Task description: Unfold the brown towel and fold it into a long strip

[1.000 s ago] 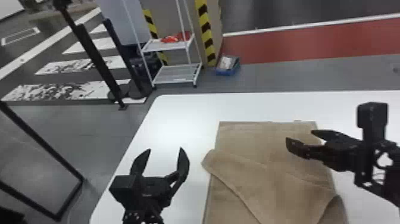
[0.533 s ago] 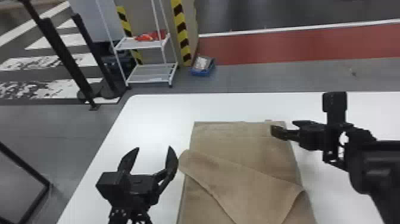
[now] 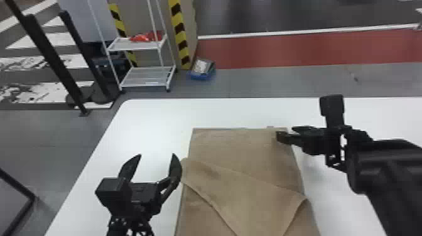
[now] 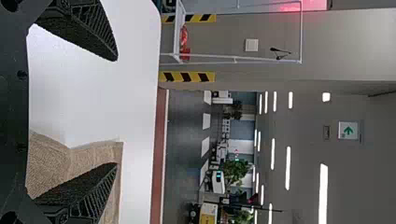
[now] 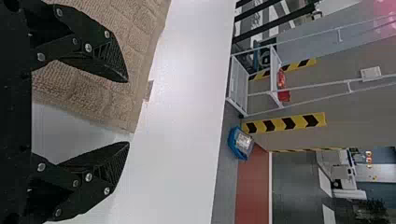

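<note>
- Right gripper (image 3: 285,132) has moved to the brown towel's (image 3: 238,150) far right corner; left gripper (image 3: 156,155) has neared its left edge.
- Both are released, fingers apart; a corner pinch seems next.
- Towel lies on the white table (image 3: 150,131), a slanting flap still needing unfolding.
- Tabletop borders both sides and the far edge, giving room.
</note>
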